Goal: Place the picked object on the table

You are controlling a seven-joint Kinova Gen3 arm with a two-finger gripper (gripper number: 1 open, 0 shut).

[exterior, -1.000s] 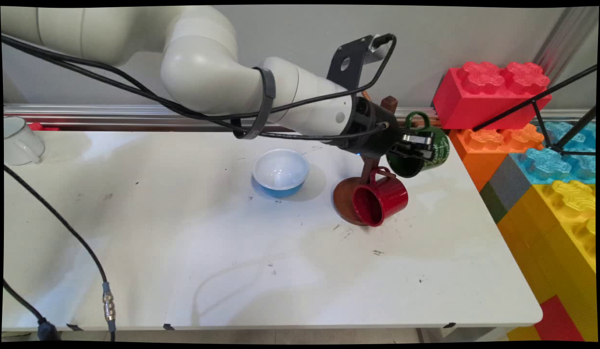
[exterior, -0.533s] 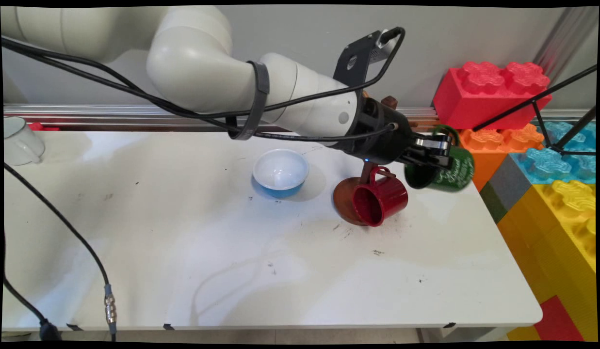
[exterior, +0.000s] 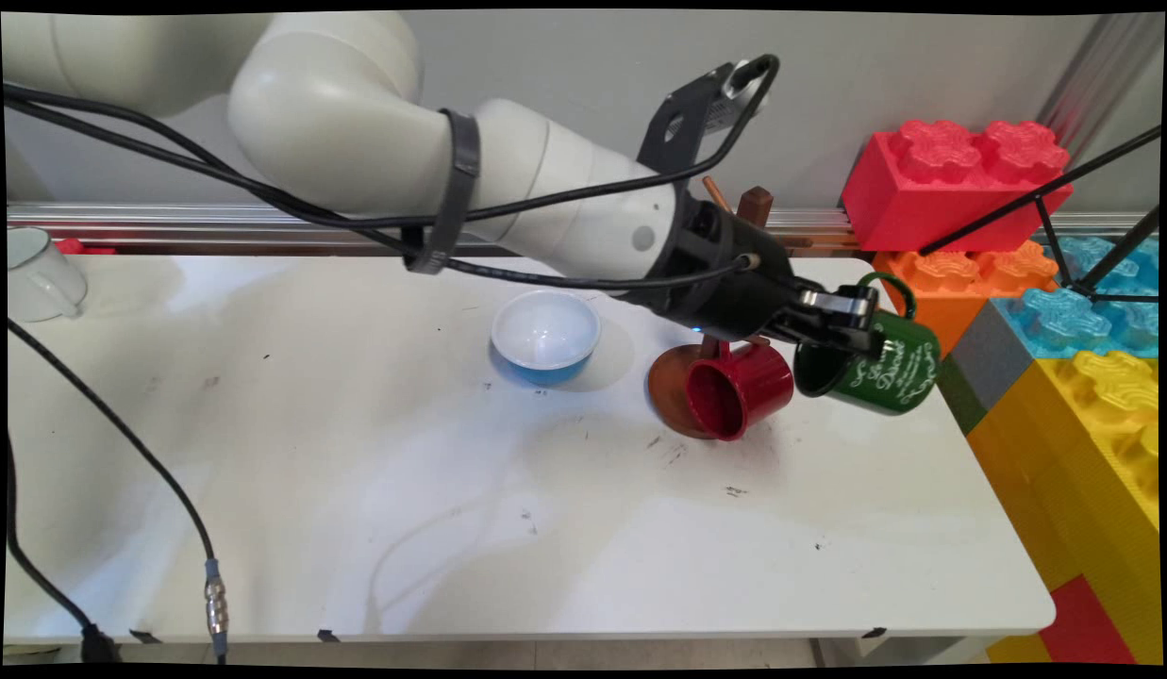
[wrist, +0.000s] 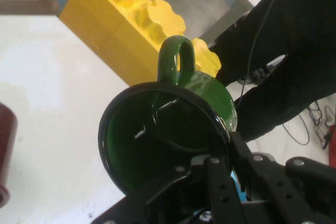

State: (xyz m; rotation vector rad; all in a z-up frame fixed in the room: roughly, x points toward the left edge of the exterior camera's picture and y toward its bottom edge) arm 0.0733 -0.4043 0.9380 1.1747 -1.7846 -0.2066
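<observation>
We take the red mug as our landmark: it hangs by its handle from a wooden peg, mouth toward the camera. The gripper is clamped on the rim of a green mug, which hangs in the air just right of the red mug, tilted on its side with white lettering on its wall; we cannot read the lettering. In the hand view one finger lies inside the mouth of the green mug and the other outside its wall; the fingertips themselves are hidden by the rim and the dark interior. The handle points away from the gripper.

Behind the red mug stands a brown wooden rack; we see its round base and the top of its post, the rest being covered by the arm and the red mug. Left of the red mug sits a blue bowl with a white inside. Far left of it, a white mug is cut off by the picture's edge. Right of the red mug, past the worktop's edge, large toy bricks are stacked.
</observation>
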